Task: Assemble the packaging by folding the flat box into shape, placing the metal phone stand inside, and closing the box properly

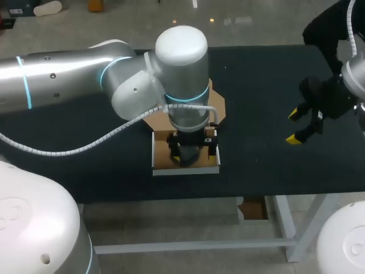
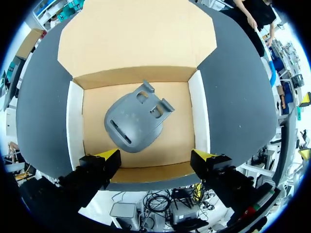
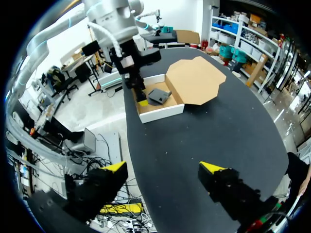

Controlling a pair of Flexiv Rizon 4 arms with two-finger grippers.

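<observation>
Grey phone stand (image 2: 135, 121) lying in open white box (image 2: 75, 121), left tool (image 2: 156, 156) spread, right tool (image 3: 165, 170) spread

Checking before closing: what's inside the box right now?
Only the grey phone stand lies on the floor of the open box. In the head view, the left gripper hides most of it.

Robotics lab: black table (image 1: 262, 97), robot arm (image 1: 74, 71)

Colours on the black table (image 1: 256, 85)
White-walled cardboard box (image 2: 198, 114), plain brown inside; dark grey metal phone stand (image 2: 131, 124); black right gripper (image 1: 292, 126) at 3 o'clock, yellow-tipped.
</observation>
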